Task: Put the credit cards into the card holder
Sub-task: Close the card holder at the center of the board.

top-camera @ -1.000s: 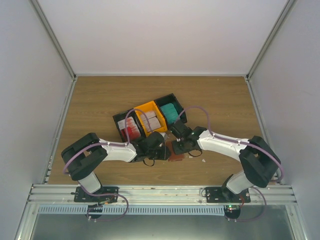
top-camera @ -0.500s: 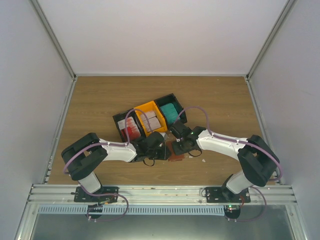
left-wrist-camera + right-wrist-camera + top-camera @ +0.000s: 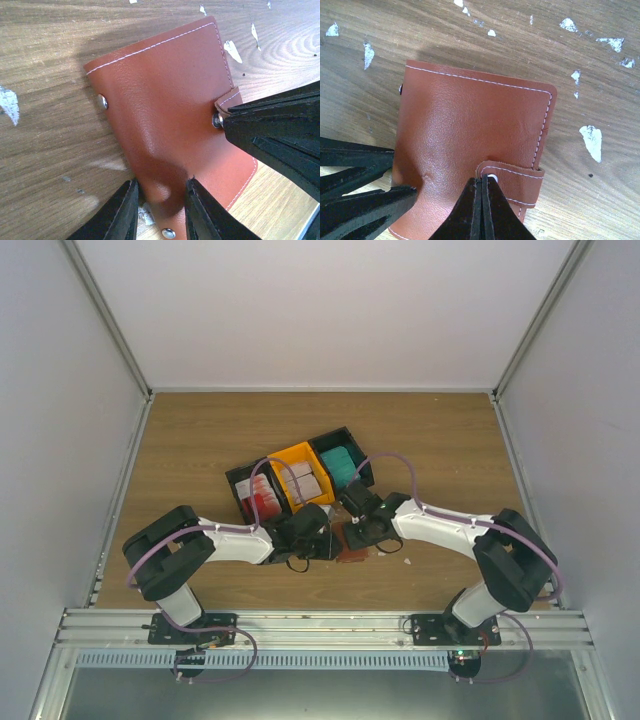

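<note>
Lying flat and folded shut on the table (image 3: 365,115), the wallet (image 3: 165,100) sits between both arms. The left pincer (image 3: 161,184), jaws narrow, pinches one edge of it. The right pincer (image 3: 482,182), jaws pressed together, touches its tips to the snap tab (image 3: 515,176). Beyond, three bins (image 3: 298,450) hold red, pale and teal cards (image 3: 340,468).

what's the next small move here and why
Probably the right tool should press the snap tab down onto the wallet: the wallet lies closed, the shut tips sit at the tab's snap, and the left tool grips its edge.
</note>
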Robot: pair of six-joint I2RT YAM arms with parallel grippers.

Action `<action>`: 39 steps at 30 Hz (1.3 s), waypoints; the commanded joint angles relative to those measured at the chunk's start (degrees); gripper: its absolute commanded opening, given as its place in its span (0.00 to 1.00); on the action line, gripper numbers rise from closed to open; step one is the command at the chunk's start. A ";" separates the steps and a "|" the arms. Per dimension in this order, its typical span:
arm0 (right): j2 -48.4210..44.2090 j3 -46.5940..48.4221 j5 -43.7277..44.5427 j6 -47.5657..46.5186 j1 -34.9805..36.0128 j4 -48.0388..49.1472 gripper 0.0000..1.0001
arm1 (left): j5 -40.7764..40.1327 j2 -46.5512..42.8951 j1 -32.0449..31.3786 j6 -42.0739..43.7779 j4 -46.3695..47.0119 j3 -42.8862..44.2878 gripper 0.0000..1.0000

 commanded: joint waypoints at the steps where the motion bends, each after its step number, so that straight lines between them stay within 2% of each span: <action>1: 2.09 0.44 -2.36 0.43 0.47 1.26 0.00 | -0.75 1.95 0.14 0.04 -1.21 -0.72 0.28; 22: 8.10 0.44 -4.04 0.88 0.41 -0.89 0.01 | -1.46 1.22 0.14 -0.92 -0.56 -1.80 0.28; 27: 5.37 1.45 -3.30 2.73 0.33 -0.07 0.01 | -2.26 -1.72 0.31 -1.93 0.86 -3.41 0.28; 29: 2.60 2.17 -2.10 3.44 0.20 -0.11 0.08 | -2.61 -3.61 0.60 -2.16 1.26 -4.03 0.29; 34: -6.12 2.82 1.21 5.24 -0.75 -0.17 0.34 | -3.05 -8.77 1.36 -2.07 1.99 -5.31 0.38; 39: -11.00 0.60 5.34 6.68 -1.62 -0.78 0.46 | -4.24 -13.86 1.71 -1.25 2.13 -6.52 0.47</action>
